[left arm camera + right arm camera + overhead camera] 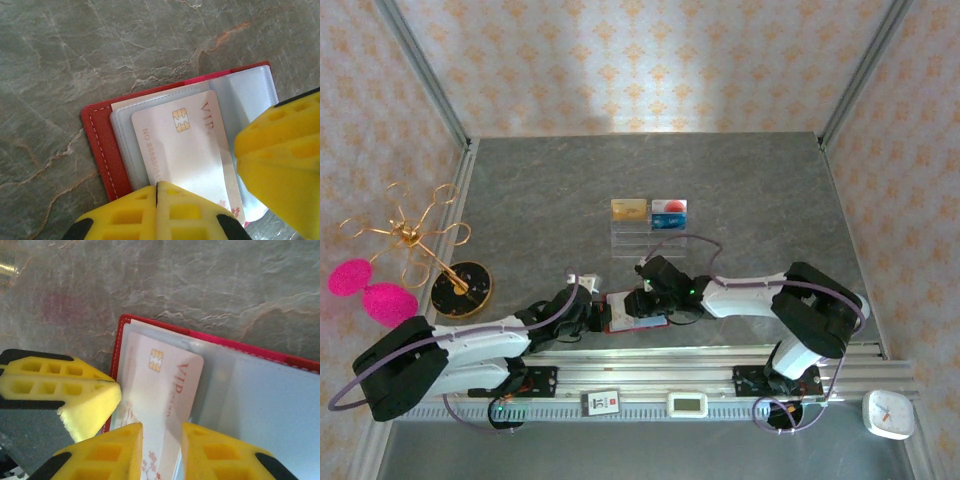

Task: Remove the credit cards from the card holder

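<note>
Nothing out yet: white VIP card (185, 155) pokes partway from the open card holder (100, 145), left claw (156, 210) closed pinning it, right claw (160, 450) narrow astride card, grip unclear.

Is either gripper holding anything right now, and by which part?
No clamp is evident. The right gripper, fingers parted, sits over the near end of the white VIP card. The left gripper, shut, rests at the edge of the card holder.
</note>
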Available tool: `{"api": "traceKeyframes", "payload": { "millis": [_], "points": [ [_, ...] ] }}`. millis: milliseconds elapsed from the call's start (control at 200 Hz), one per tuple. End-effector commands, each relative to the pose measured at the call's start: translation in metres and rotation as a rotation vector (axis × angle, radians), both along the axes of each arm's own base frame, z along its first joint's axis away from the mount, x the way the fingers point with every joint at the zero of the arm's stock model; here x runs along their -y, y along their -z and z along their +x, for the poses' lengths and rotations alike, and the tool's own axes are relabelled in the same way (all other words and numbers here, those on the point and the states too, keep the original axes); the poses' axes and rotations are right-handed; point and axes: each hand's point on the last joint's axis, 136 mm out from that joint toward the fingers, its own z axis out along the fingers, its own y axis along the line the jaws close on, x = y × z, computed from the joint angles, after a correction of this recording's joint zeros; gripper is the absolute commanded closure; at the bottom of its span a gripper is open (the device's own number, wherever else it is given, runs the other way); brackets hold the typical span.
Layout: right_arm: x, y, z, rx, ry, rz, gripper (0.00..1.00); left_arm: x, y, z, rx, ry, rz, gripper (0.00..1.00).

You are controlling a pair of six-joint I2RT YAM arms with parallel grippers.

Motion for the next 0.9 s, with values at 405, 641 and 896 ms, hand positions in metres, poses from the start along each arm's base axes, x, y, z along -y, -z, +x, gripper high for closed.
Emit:
{"api": "traceKeyframes", "payload": {
  "millis": [405, 641, 896],
  "points": [
    [0.006, 0.024, 0.000, -0.067, 0.031, -0.026, 0.78, -0.010, 0.028, -0.011, -0.062, 0.026, 0.072, 1.00],
    [0.018, 0.021, 0.004, -0.038, 0.084, -0.041, 1.00, -0.010, 0.028, -0.011, -0.059, 0.025, 0.070, 1.00],
    [0.044, 0.022, 0.002, -0.021, 0.162, -0.073, 1.00, -0.013, 0.022, -0.005, -0.044, 0.015, 0.059, 1.00]
  ]
}}
